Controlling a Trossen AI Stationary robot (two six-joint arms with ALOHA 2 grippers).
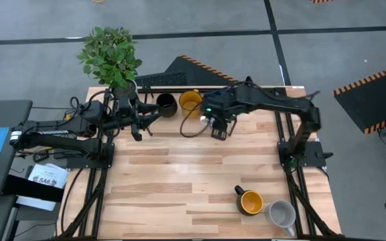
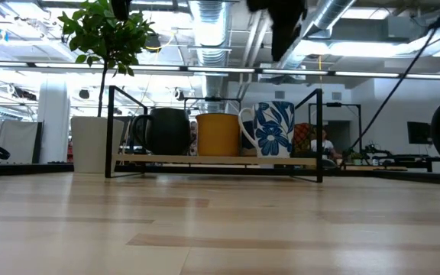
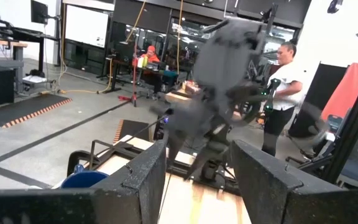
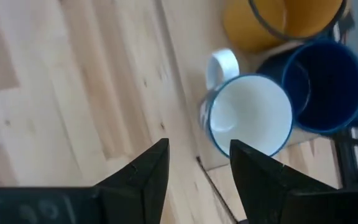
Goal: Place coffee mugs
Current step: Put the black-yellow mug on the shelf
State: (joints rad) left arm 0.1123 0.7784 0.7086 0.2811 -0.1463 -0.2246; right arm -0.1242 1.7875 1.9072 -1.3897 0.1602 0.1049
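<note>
On a low wire rack (image 2: 205,160) at the table's far edge stand a black mug (image 2: 166,130), a yellow-orange mug (image 2: 218,134) and a white mug with blue marks (image 2: 270,128). A dark blue mug (image 4: 325,87) stands behind the white one (image 4: 250,115). A black mug with a yellow-orange inside (image 1: 250,201) and a light grey-white mug (image 1: 282,214) lie near the table's near right corner. My right gripper (image 4: 199,152) hangs open and empty above the table just in front of the white mug. My left gripper (image 3: 197,158) is open and empty by the rack's left end (image 1: 139,128).
A leafy plant (image 1: 110,55) in a white pot (image 2: 90,143) stands at the rack's left end. A black floor mat lies beyond the far edge. People show in the room behind the table. Bare wood spreads across the table's middle (image 1: 179,174).
</note>
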